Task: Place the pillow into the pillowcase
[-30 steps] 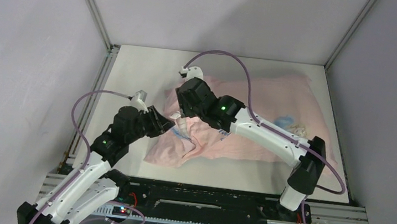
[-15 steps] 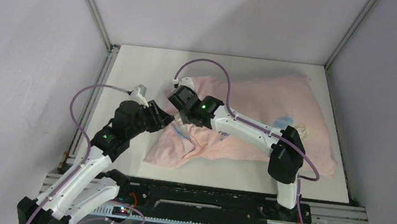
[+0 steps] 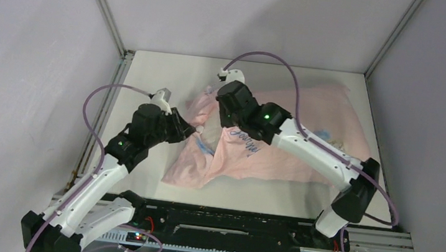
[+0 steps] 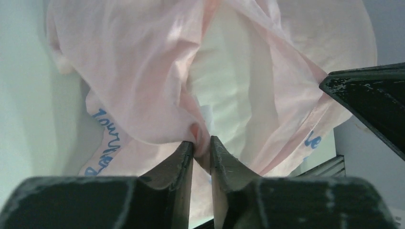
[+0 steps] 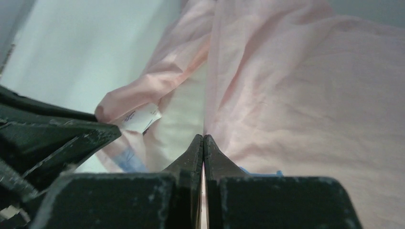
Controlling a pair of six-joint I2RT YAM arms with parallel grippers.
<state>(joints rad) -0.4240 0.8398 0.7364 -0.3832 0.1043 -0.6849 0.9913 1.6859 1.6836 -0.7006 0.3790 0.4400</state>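
Our left gripper (image 4: 201,143) clamps a pillowcase (image 4: 138,71) fold and our right gripper (image 5: 203,139) pinches the opposite hem. The white pillow (image 4: 229,95) shows between them, on a white table (image 3: 151,74).

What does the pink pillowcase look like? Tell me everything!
The pillowcase is thin, pale pink cloth with curly blue writing. It is wrinkled and lies across the white table. Most of it looks puffy. Its left end is open, and the white pillow shows inside. The left jaws and right jaws each pinch an edge of that opening, holding it apart.
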